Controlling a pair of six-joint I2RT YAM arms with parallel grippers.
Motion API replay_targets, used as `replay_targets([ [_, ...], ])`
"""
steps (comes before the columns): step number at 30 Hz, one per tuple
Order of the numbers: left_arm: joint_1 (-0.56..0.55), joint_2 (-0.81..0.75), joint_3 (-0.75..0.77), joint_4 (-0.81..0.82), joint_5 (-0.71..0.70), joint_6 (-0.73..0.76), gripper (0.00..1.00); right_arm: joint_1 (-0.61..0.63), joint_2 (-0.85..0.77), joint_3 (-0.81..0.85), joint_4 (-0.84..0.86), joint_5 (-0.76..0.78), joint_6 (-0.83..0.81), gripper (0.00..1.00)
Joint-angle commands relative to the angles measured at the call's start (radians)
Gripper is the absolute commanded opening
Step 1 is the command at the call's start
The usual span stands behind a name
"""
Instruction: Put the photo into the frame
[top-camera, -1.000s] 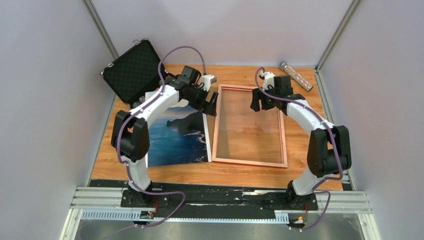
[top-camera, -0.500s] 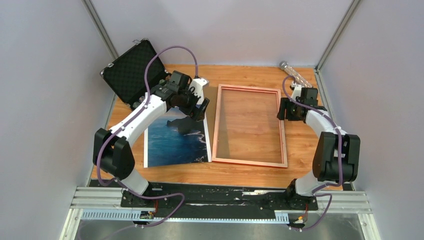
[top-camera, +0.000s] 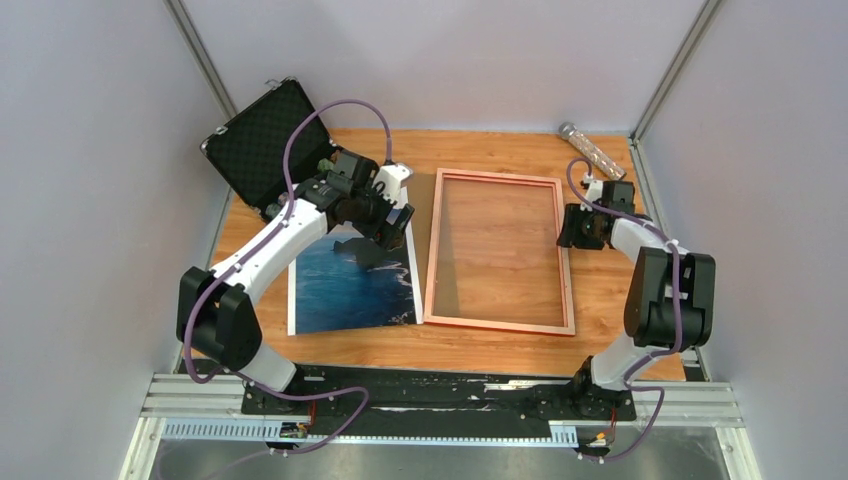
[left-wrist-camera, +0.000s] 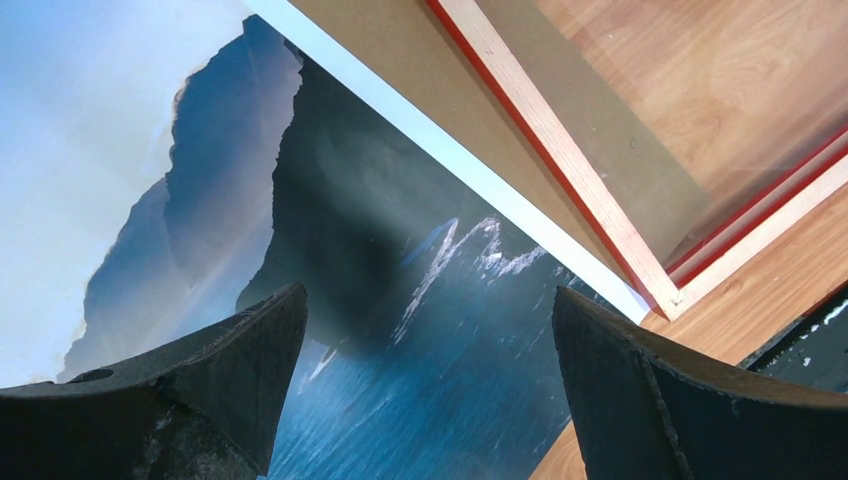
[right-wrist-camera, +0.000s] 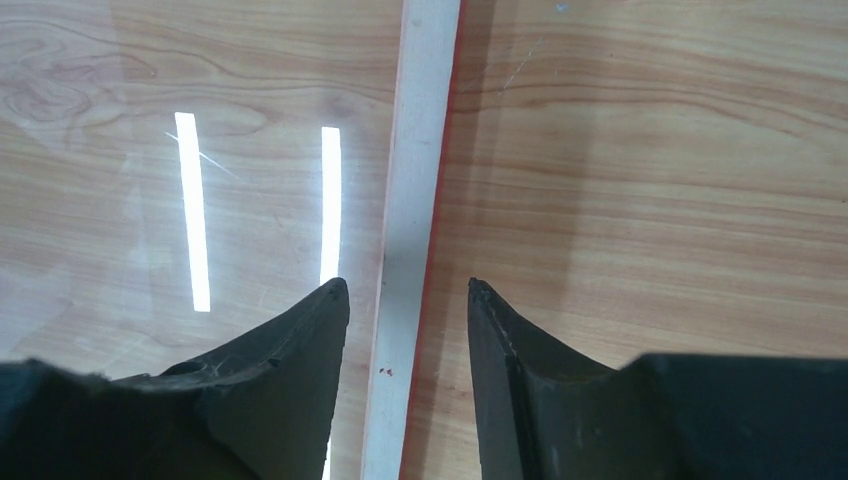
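Observation:
The photo (top-camera: 350, 285), blue sea and dark cliffs with a white border, lies flat on the table at the left. My left gripper (top-camera: 392, 225) hovers over its far right corner, open and empty; in the left wrist view the photo (left-wrist-camera: 400, 300) fills the space under the gripper (left-wrist-camera: 430, 292). The frame (top-camera: 500, 325) lies flat at centre, copper face up. My right gripper (top-camera: 572, 232) is at its right rail. In the right wrist view the rail (right-wrist-camera: 420, 150) runs between the fingers of the gripper (right-wrist-camera: 407, 285), open, with a gap on each side.
A black foam-lined case (top-camera: 262, 140) stands open at the back left. A metal cylinder (top-camera: 592, 150) lies at the back right. A strip of brown board (left-wrist-camera: 430, 80) shows between the photo's edge and the frame's left rail (left-wrist-camera: 560, 150). Glass in the frame reflects lights (right-wrist-camera: 190, 200).
My left gripper drew back a little left over the photo. My right gripper moved right from inside the frame to its right rail, jaws narrowing.

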Motion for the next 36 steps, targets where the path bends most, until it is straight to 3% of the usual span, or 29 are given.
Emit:
replay_targets([
  [1, 0.001, -0.05, -0.007, 0.046, -0.002, 0.014, 1.0, -0.01, 0.028, 0.004, 0.016, -0.014, 0.007, 0.45],
  [7, 0.001, -0.055, -0.015, 0.051, -0.001, 0.015, 1.0, -0.015, 0.06, 0.009, 0.016, -0.013, 0.002, 0.38],
  [16, 0.001, -0.061, -0.033, 0.07, -0.005, 0.005, 1.0, -0.082, 0.053, 0.019, -0.002, -0.051, 0.01, 0.11],
  [36, 0.031, -0.014, -0.031, 0.063, -0.049, -0.001, 1.0, -0.179, 0.059, 0.115, -0.063, -0.071, -0.215, 0.08],
])
